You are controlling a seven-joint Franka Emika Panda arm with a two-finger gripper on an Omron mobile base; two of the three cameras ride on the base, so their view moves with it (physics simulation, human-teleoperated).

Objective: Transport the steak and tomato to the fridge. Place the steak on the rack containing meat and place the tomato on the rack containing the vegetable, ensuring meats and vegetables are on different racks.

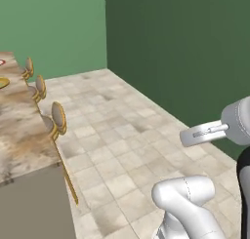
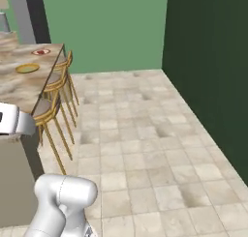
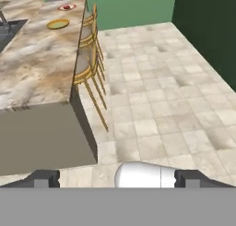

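Gripper [image 3: 117, 178]: fingertips set wide apart, nothing between them, over bare tiled floor [image 3: 156, 110].
Counter [image 3: 37, 68]: marble-topped island, its near corner just ahead of the gripper.
Stools [image 3: 88, 59]: three gold ones in a row along the counter's floor-side edge.
Yellow plate [image 3: 58, 24]: toward the counter's far end.
Steak [image 3: 67, 7]: red, on a white plate at the far corner.
Walls [image 2: 208, 62]: green, beyond the floor.

Marble counter [image 3: 37, 68]: yellow plate [image 3: 58, 24], white plate with red item [image 3: 67, 7] beyond.
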